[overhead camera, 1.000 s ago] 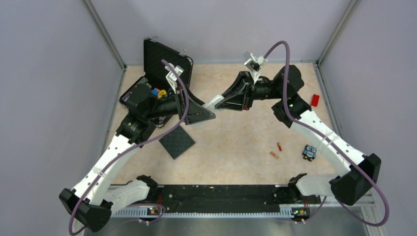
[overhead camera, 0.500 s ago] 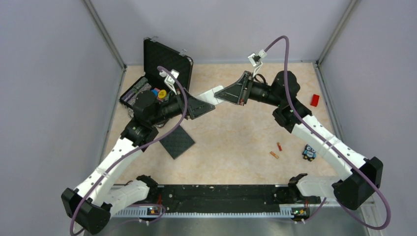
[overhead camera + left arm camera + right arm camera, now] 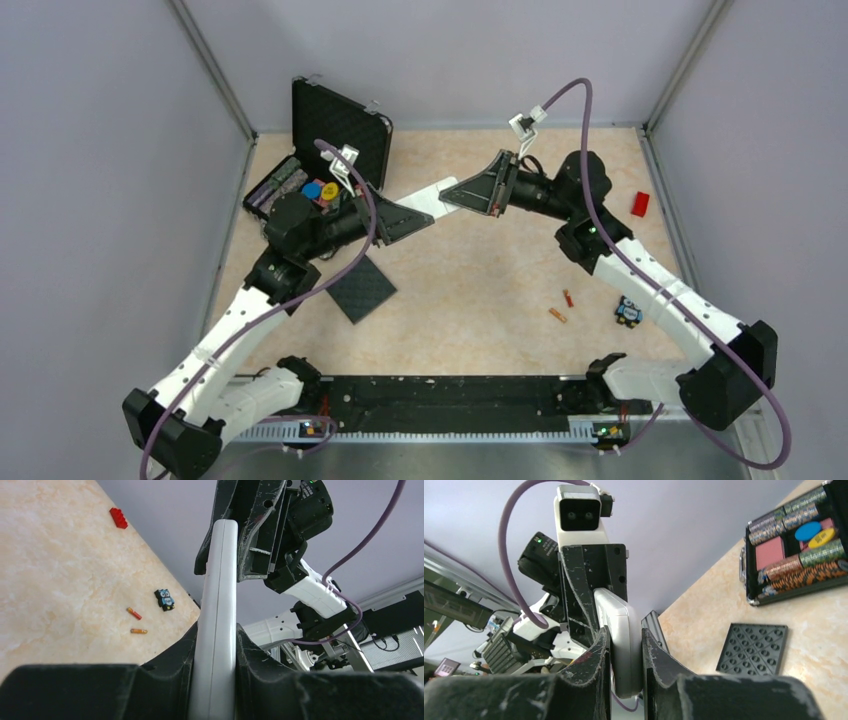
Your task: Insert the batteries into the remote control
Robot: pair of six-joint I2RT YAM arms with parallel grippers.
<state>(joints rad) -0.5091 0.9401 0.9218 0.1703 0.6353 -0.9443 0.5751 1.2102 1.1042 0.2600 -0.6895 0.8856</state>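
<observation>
Beige surface [image 3: 480, 280] below you, and your remote control [image 3: 432, 194] hangs in mid-air: left end effector [image 3: 216, 630] clamped tight on one end, right end effector [image 3: 625, 635] pinched on the other. Both batteries [image 3: 557, 315] lie on the surface, near the owl toy [image 3: 628, 312].

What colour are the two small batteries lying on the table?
The two thin cylindrical batteries are orange-red; left wrist view shows them best.

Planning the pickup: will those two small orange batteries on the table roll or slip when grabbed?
The batteries are thin cylinders lying on their sides on the smooth table, so a nudge probably rolls them. Far smaller than the remote control, they're presumably light and easily flicked away.
</observation>
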